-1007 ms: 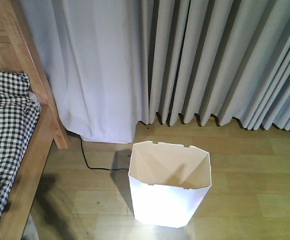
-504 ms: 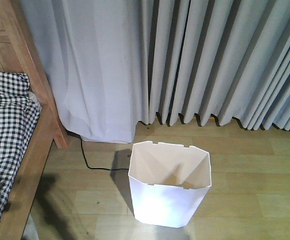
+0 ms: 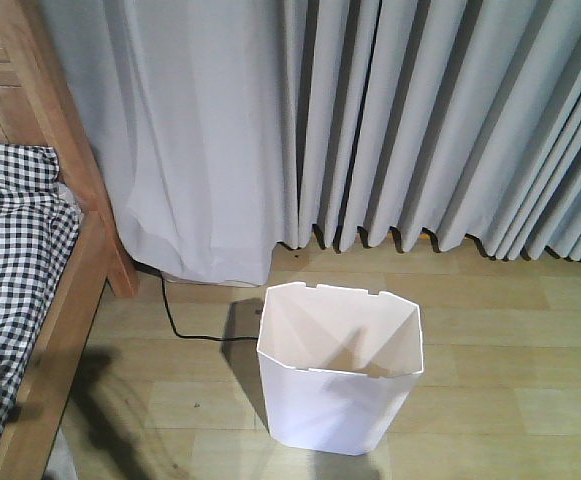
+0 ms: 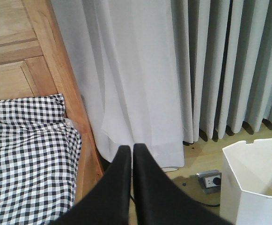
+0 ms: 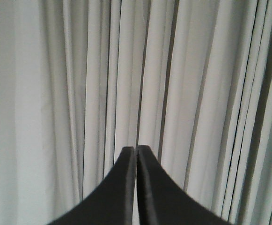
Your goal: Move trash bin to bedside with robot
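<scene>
we're looking down at the white thin-walled plastic trash bin (image 3: pixel 339 372) with its tapered sides and notched octagonal rim — it stands upright on the pale wooden plank floor (image 3: pixel 510 350), open mouth up, nothing visible inside. it sits in front of the long grey pleated curtain (image 3: pixel 370 120), a little clear of the hem, and apart from the bed with the light-brown wooden frame (image 3: pixel 65 290), which runs along the left edge of the front view. black-and-white checkered bedding (image 3: pixel 10 270) lies on that bed. a thin black cable (image 3: pixel 182 328) trails across the floor between the bed's leg and the bin, ending in the bin's shadow.

from the left wrist we see our left gripper (image 4: pixel 132 154) — two slim black fingers pressed together at the tips, holding nothing. beyond them the bed frame and checkered bedding fill the left side, the bin's white rim shows at the lower right, and a small grey floor socket (image 4: pixel 209 180) sits between the bin and the curtain.

from the right wrist our right gripper (image 5: pixel 136 153) shows the same: black fingers closed tip to tip, nothing between them, with only the curtain's folds in front. neither arm touches the bin.
</scene>
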You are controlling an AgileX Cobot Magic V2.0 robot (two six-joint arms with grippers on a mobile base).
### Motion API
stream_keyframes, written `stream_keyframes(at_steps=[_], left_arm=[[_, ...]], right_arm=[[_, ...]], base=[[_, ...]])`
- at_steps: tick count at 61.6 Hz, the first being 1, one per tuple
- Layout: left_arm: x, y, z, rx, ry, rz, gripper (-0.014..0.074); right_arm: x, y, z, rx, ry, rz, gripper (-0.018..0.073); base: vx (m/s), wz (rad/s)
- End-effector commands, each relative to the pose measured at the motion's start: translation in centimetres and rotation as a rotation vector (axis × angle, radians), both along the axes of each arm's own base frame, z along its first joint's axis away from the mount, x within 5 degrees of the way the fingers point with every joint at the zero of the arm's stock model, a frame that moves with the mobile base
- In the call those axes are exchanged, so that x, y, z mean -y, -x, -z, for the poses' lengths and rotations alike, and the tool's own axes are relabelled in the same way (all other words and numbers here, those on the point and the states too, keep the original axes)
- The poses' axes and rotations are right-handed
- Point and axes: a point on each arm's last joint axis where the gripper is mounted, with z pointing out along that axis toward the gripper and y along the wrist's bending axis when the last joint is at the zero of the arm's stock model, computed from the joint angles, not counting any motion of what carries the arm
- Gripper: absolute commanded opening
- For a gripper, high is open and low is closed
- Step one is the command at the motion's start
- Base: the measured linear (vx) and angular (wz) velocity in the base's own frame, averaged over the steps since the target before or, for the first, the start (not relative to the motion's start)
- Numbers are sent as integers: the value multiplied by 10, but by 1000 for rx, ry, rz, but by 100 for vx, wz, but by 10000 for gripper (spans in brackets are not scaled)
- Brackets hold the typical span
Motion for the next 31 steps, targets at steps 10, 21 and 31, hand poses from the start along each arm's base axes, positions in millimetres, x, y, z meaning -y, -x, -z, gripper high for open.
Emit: stream_keyframes(at_steps=[10,21,31], left_arm=[[0,-1,-1,71,9,-1,-7],[0,-1,-1,71,9,-1,-7],[0,-1,-1,71,9,-1,-7]], right_arm=[[0,1,-5,82,17,-2,-8],[0,1,-5,82,17,-2,-8],[0,1,-5,82,17,-2,-8]], base=[[0,0],[0,0],[0,0]])
